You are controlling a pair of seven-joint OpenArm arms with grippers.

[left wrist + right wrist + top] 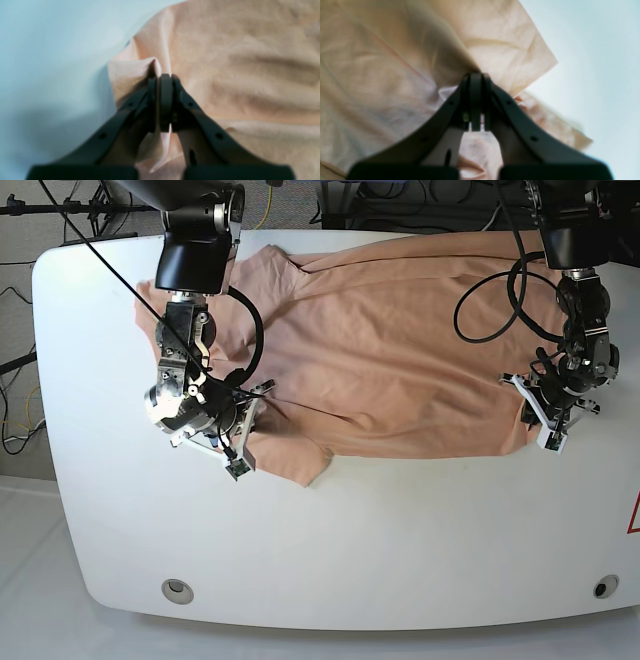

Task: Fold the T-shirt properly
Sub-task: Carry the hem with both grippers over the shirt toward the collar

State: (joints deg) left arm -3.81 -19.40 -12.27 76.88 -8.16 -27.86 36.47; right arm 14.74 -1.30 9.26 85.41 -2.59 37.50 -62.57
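- T-shirt (400, 340) is spread flat on tabletop (400, 530).
- Left claw (162, 77) is pinched on hem corner.
- Right claw (476, 75) is pinched on sleeve-side cloth, presumably for a paired fold lift.

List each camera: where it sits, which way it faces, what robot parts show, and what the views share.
Left wrist: rides behind the left gripper, facing along its shut jaws pinching the T-shirt.
Right wrist: rides behind the right gripper, jaws shut on cloth.
Base: overhead, looking down at the white table, both arms in view.
Shared: the shirt and the table.
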